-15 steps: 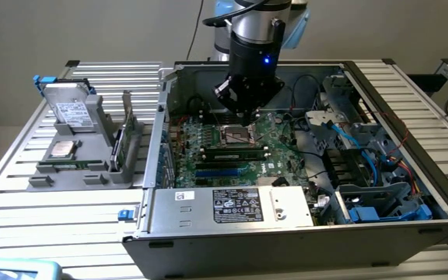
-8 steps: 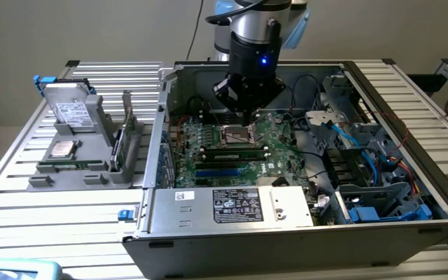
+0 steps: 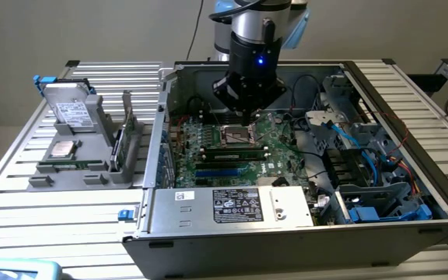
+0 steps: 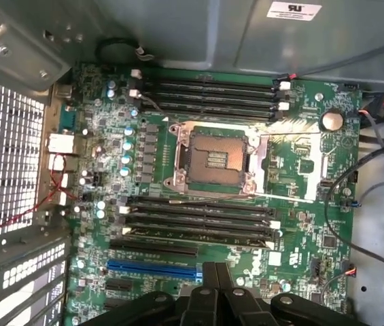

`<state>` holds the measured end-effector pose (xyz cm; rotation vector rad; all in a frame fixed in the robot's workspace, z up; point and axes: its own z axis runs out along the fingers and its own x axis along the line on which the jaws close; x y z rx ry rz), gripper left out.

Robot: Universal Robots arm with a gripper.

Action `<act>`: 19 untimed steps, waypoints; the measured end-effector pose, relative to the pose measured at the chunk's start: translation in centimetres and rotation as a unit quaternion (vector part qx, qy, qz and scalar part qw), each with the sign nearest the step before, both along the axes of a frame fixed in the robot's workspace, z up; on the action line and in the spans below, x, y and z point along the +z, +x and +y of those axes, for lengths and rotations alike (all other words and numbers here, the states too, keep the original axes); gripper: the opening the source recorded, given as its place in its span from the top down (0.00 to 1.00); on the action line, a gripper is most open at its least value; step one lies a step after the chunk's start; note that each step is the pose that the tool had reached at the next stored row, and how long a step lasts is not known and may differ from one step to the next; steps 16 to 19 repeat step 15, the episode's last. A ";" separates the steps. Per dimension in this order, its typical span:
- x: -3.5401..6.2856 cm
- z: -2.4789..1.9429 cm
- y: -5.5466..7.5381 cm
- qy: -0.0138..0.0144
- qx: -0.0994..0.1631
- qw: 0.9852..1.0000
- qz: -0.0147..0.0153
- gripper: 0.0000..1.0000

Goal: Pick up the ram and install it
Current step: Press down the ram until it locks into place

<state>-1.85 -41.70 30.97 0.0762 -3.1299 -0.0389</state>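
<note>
Over the motherboard (image 4: 293, 170) at frame centre, my gripper (image 4: 215, 299) hangs closed and empty, with the ram (image 3: 235, 156) seemingly still in the grey fixture, so install looks not yet begun.

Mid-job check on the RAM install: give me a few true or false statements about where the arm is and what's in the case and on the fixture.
1. The black gripper is over the green motherboard inside the open grey metal computer case. True.
2. A heatsink covers the silver-framed CPU socket. False: the socket is bare, with its contact field exposed.
3. A long narrow green ram stick sits in the grey fixture on the slatted table. True.
4. The silver hard drive stands inside the case. False: it stands in the grey fixture on the slatted table, outside the case at the exterior view's left.
5. The motherboard carries a long blue slot. True.
</note>
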 end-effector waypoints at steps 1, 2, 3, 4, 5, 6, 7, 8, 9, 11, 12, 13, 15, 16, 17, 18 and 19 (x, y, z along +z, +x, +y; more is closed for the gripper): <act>0.00 0.00 0.0 0.000 -0.008 1.000 0.000 0.89; 0.00 0.00 0.0 0.000 -0.017 1.000 0.000 0.89; 0.00 0.00 0.0 0.000 -0.025 1.000 0.000 0.89; 0.00 0.00 0.0 0.000 -0.033 0.999 0.000 0.89; 0.00 0.00 0.0 0.000 -0.041 0.999 0.000 0.89; 0.00 0.00 0.0 0.000 -0.049 0.999 0.000 0.89; 0.00 0.00 0.0 0.000 -0.058 0.998 0.000 0.89; 0.00 0.00 0.0 0.000 -0.066 0.998 0.000 0.89; 0.00 0.00 0.0 0.000 -0.073 0.997 0.000 0.89; 0.00 0.00 0.0 0.000 -0.077 0.997 0.000 0.89; 0.00 0.00 0.0 0.000 -0.077 0.997 0.000 0.89; 0.00 0.00 0.0 0.000 -0.077 0.997 0.000 0.89; 0.00 0.00 0.0 0.000 -0.077 0.997 0.000 0.89; 0.00 0.00 0.0 0.000 -0.077 0.997 0.000 0.89; 0.00 0.00 0.0 0.000 -0.077 0.997 0.000 0.89; 0.00 0.00 0.0 0.000 -0.077 0.997 0.000 0.89; 0.00 0.00 0.0 0.000 -0.077 0.997 0.000 0.89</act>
